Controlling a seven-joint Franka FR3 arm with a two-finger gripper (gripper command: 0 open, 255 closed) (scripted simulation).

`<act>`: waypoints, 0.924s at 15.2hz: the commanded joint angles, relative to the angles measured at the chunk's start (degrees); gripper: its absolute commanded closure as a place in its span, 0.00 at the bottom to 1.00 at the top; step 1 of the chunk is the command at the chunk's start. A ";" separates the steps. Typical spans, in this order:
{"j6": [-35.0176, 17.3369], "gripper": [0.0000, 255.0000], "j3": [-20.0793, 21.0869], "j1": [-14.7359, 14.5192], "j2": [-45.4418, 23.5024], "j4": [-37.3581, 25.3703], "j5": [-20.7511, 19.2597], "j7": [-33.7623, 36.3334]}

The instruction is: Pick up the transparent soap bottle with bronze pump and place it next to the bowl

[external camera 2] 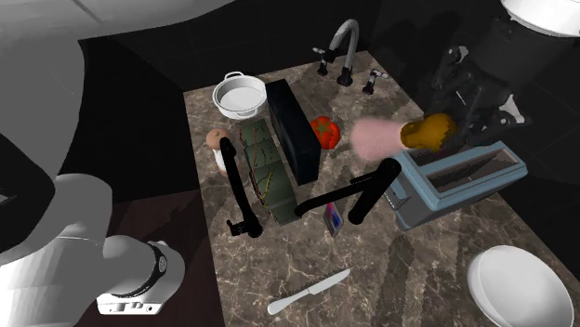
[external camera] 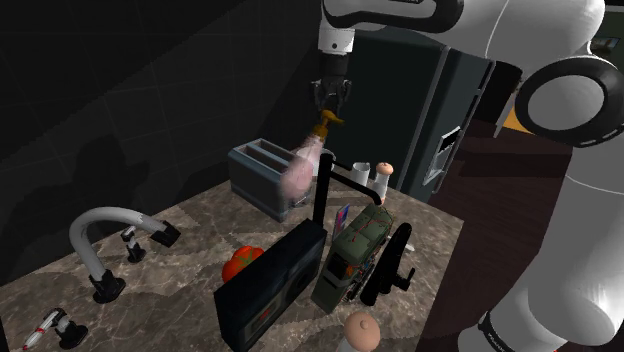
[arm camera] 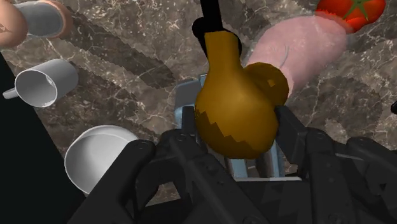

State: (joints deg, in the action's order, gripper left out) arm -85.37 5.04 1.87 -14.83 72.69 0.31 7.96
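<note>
In the shoulder view, a curved faucet (external camera: 95, 228) stands at the left of the marble counter (external camera: 170, 290). A tomato (external camera: 240, 262) lies nearer the middle, and a grey toaster (external camera: 258, 172) sits far back. Over the toaster's right end the pinkish soap bottle (external camera: 300, 172) hangs tilted in the air, its bronze pump (external camera: 327, 122) pinched between the gripper (external camera: 330, 108) fingers. The white bowl (external camera 2: 516, 288) rests well apart.
</note>
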 commanded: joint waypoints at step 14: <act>-4.77 0.00 -4.11 7.57 -2.89 2.89 6.46 1.49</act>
State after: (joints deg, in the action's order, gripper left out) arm -87.52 1.14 9.15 -18.73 71.93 5.15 6.62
